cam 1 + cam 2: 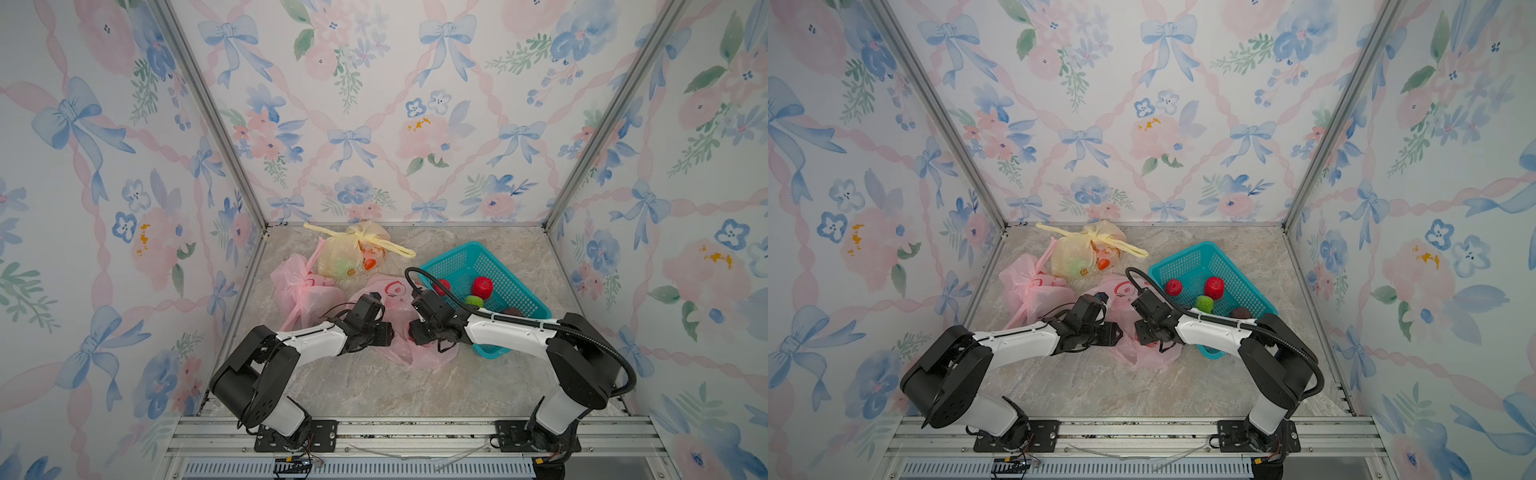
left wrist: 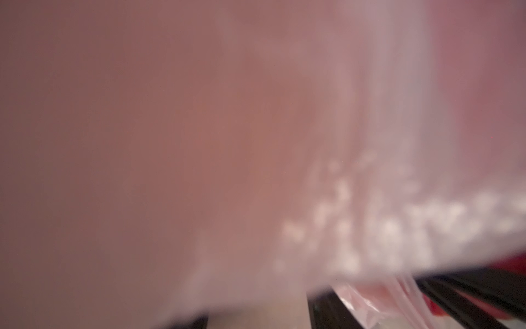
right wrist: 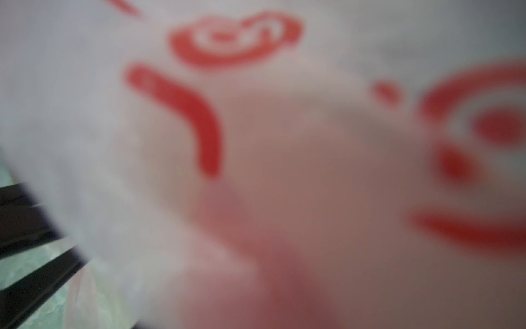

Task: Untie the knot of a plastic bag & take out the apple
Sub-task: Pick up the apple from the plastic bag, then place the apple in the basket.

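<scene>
Film, mesh, stone look
You have a pink bag [image 1: 415, 353] of thin, crinkled, translucent plastic film, a teal basket [image 1: 511, 282] of rigid perforated plastic, a smooth marble-patterned surface [image 1: 415, 386] with low sheen, and a matt metal rail [image 1: 415, 432].

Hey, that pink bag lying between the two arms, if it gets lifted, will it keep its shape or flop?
Probably flops: the pink bag is thin, creased film, slumped flat at its near end. Likely light and slippery too, since it looks glossy and translucent in both wrist views.
</scene>
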You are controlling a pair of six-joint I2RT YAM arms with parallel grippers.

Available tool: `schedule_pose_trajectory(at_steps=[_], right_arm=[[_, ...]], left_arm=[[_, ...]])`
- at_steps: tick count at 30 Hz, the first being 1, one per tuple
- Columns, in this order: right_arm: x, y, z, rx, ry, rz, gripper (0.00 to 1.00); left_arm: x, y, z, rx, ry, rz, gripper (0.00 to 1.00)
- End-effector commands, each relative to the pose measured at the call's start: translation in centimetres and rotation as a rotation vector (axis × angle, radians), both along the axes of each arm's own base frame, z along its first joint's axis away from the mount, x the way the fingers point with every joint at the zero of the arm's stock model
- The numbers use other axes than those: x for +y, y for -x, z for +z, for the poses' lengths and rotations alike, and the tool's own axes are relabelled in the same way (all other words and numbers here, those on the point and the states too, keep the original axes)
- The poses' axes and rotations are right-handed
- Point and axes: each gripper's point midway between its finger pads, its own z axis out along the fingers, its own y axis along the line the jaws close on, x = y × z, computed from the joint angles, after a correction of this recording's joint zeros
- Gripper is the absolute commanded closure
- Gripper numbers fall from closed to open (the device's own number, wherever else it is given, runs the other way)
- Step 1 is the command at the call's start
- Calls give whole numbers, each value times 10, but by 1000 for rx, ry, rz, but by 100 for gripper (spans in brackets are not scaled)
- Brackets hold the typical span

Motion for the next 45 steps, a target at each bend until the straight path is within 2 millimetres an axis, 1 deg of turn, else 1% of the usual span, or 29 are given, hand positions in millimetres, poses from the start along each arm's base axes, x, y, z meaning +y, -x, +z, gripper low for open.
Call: schedule_pose_trajectory(at_steps=[1,2,6,9,10,12,13,15,16,17,18,19,21,22,23,24,26,29,32,34,38,40,42,44,45], right_arm=[[-4,1,38,-75,-58,18,49],[-4,2,46,-99,-74,23,49],[-6,5,67,-173,-94,55,49],[4,17,81,-178,-145,152,49],[10,23,86,-163,-176,204,49],[27,49,106,-111,-286,364,49],[35,65,120,-96,-357,455,49],[39,81,153,-98,-482,534,51],[36,82,169,-112,-535,539,51],[29,78,186,-139,-581,513,51],[17,68,201,-181,-606,459,51],[3,57,210,-214,-610,392,50],[-41,24,218,-277,-559,186,50],[-64,11,218,-299,-521,87,51],[-82,2,215,-308,-484,11,51],[-107,-7,208,-309,-419,-92,51],[-142,-17,192,-297,-314,-214,52],[-184,-26,165,-269,-158,-351,51],[-215,-27,137,-214,-25,-438,51],[-226,-27,120,-172,12,-470,51],[-235,-19,85,-71,95,-479,50],[-236,-16,69,-30,117,-473,49],[-232,-16,54,12,118,-463,48],[-229,-16,44,37,116,-454,48],[-228,-17,40,46,117,-450,48]], left_arm=[[12,7,-15,48,-71,-3,45],[12,7,-15,49,-71,-3,45],[11,4,-13,45,-66,-3,45],[10,3,-9,36,-60,-3,46],[9,2,-6,29,-54,-3,46],[8,1,1,15,-45,-4,46],[7,0,5,5,-41,-4,46],[6,-3,16,-19,-29,-6,46],[6,-5,21,-31,-27,-5,46],[6,-6,25,-42,-27,-2,45],[6,-7,31,-53,-23,-1,45],[6,-8,36,-63,-20,1,44],[6,-9,46,-87,-9,3,46],[6,-9,52,-102,-3,4,48],[7,-9,57,-115,3,4,49],[8,-9,63,-135,8,3,50],[10,-10,74,-174,15,6,50],[14,-10,92,-237,26,12,49],[17,-10,108,-282,46,23,46],[17,-9,118,-306,64,26,45],[17,-12,149,-395,102,25,44],[19,-13,166,-444,111,29,42],[25,-15,180,-485,116,66,36],[33,-17,190,-523,112,107,33],[35,-17,195,-542,112,107,33]])
